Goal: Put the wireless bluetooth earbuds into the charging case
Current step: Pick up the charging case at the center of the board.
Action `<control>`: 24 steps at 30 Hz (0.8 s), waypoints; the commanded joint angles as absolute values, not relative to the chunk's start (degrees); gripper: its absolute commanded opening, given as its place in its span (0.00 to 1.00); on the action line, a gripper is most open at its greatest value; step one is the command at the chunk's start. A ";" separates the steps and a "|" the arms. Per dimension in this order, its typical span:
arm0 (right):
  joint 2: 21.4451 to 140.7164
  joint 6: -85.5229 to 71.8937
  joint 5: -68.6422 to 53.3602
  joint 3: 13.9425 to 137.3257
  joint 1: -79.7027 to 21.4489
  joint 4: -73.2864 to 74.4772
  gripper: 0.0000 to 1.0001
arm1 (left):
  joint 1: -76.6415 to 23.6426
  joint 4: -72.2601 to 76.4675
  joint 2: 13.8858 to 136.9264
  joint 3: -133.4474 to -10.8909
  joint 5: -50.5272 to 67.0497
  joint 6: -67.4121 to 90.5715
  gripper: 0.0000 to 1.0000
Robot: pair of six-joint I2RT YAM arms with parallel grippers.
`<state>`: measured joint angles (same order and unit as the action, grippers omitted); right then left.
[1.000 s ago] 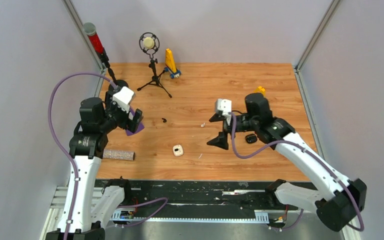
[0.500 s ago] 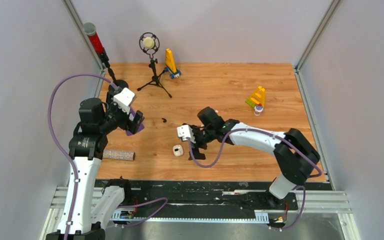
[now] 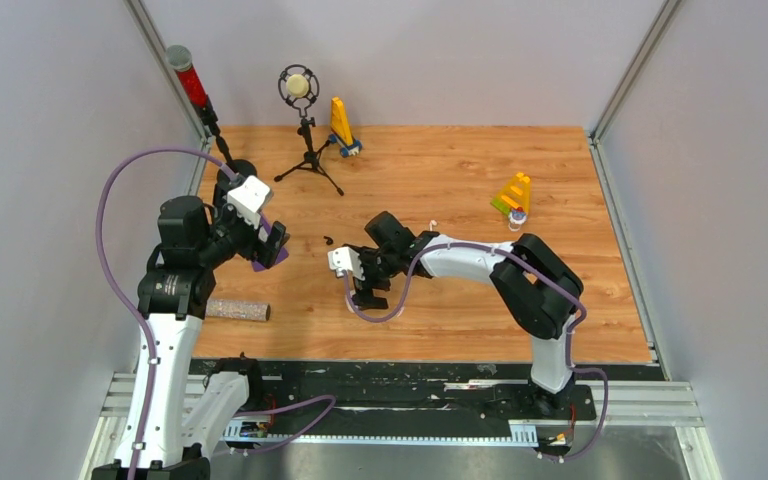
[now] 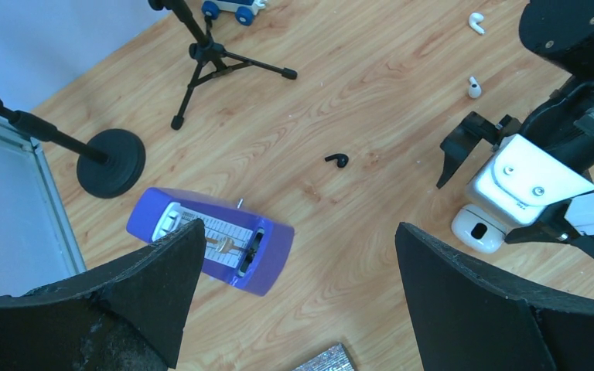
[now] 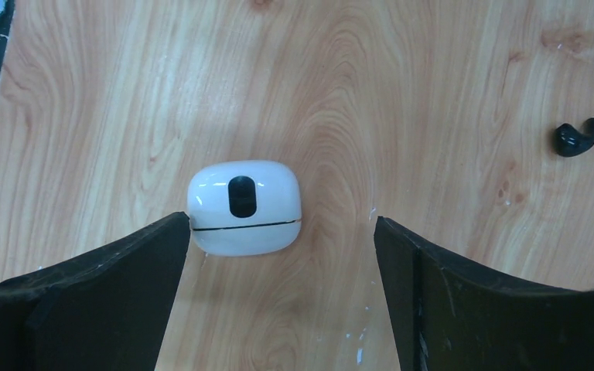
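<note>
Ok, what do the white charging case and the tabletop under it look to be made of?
The white charging case looks like smooth glossy plastic: soft highlights on a rounded shell, with a thin lid seam. The tabletop looks like wood or wood-look laminate with a satin finish. Grain and knots show, but real or printed cannot be told.

The right arm (image 3: 465, 258) lies extended leftward over the worktop (image 3: 460, 160), right gripper (image 3: 368, 297) pointing down over its near half, a black earbud (image 3: 329, 240) just beyond it, left gripper (image 3: 269, 246) raised by the left edge, microphone stand (image 3: 305, 130) and yellow toy (image 3: 341, 124) at the far edge
</note>
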<state>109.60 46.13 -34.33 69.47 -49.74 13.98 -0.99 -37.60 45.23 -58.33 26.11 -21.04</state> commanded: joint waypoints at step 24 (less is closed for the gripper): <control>112.14 44.52 -37.06 69.15 -50.79 13.19 0.76 | -0.88 -36.27 45.04 -57.53 28.53 -21.68 1.00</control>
